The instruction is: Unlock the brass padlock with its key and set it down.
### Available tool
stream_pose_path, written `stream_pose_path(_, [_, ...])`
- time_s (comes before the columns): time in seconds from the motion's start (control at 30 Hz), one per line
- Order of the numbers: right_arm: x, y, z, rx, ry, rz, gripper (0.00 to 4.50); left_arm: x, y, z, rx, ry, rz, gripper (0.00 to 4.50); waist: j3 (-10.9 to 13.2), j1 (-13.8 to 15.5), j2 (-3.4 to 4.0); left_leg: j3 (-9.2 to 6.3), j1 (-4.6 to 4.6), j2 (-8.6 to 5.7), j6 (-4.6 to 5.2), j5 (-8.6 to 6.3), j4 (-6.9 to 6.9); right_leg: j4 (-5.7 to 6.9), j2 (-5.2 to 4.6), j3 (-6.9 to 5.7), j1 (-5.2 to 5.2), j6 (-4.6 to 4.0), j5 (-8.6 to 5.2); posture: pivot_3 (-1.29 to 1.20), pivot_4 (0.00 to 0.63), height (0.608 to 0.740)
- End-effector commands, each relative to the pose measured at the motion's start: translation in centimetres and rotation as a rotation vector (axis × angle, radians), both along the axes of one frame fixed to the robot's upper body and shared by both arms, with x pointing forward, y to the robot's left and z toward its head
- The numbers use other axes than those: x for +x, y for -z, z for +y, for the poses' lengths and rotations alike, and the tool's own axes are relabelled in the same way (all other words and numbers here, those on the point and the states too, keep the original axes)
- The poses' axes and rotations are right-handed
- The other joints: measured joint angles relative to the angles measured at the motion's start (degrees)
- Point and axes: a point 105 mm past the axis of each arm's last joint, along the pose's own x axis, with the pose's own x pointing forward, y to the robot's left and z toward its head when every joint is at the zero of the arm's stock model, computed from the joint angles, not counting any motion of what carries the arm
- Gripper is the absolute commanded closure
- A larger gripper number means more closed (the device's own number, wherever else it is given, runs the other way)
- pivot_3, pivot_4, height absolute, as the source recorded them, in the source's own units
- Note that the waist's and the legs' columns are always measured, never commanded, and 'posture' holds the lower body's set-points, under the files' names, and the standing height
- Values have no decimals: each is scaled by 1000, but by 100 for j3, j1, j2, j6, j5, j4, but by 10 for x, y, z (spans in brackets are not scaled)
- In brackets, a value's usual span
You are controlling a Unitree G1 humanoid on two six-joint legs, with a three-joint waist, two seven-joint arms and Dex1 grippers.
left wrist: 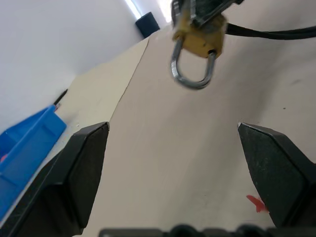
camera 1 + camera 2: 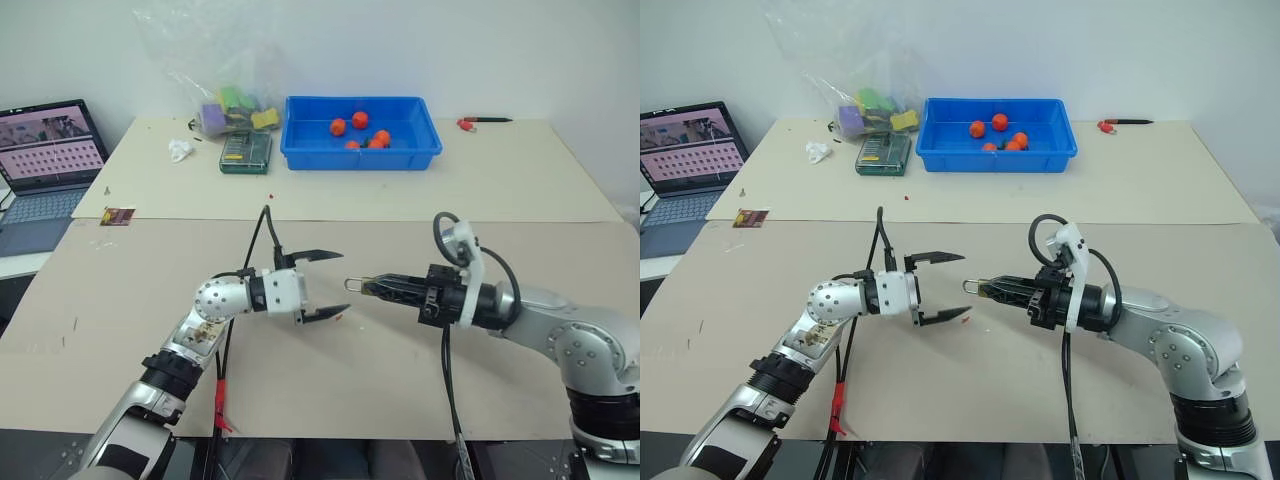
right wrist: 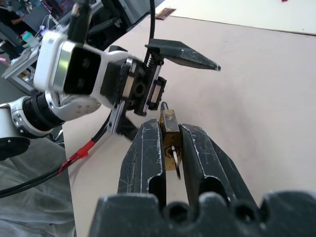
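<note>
The brass padlock [image 3: 169,129] is pinched between the two black fingers of my right gripper [image 2: 366,287], which is shut on its body above the middle of the table. Its silvery shackle [image 1: 192,74] sticks out past the fingertips toward my left gripper. Both shackle legs look seated in the body. The key [image 3: 176,159] shows as a small silvery piece at the padlock's keyhole end, between the right fingers. My left gripper [image 2: 338,285] stands open just left of the shackle, level with it, its fingers [image 1: 84,163] spread wide and holding nothing.
A blue bin [image 2: 300,150] with orange balls stands at the back centre, with a green box [image 2: 246,151] and a plastic bag of blocks [image 2: 225,105] to its left. A laptop [image 2: 45,160] sits far left. A black pen [image 2: 483,122] lies back right.
</note>
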Motion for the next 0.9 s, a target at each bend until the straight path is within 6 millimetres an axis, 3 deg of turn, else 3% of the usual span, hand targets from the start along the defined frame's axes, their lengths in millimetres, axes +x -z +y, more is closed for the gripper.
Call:
stream_pose_path(0.03, [-4,-17,-4,7,-23,-75,4397,1,-17,-3,-160,28,282,1835,0,-12,-1,0,-2,0,0,0,0,4,0,0,0,0,0,0,150,740])
stream_pose_path(0.17, [-7,-22,-6,7,-45,-92,4397,-4,-32,-5,-370,129,780,3287,1,-62,-1,-2,-2,2,2,-1,0,8,0,0,0,2,-1,0,150,740])
stream_pose_path(0.3, [-7,-24,-7,6,-52,-96,4397,-7,-52,-6,-463,183,882,4452,1,-94,-1,-3,2,3,2,-1,0,8,1,0,0,6,-4,0,150,740])
stream_pose_path(0.4, [-7,-24,-7,7,-53,-98,4397,-16,-57,-9,-448,232,938,4452,1,-92,-1,-2,3,4,0,0,0,8,2,1,0,4,-3,0,150,740])
stream_pose_path(0.6, [-7,-29,-5,18,-59,-107,4397,-35,-47,-18,-356,276,994,4452,1,-63,-1,0,3,3,-2,1,0,6,1,5,0,1,-1,0,150,740])
stream_pose_path(0.9, [-9,-35,-4,32,-64,-116,4397,-31,-46,-17,-364,244,992,4452,1,-58,-1,0,3,4,-2,1,0,-2,0,6,0,0,-2,0,150,740])
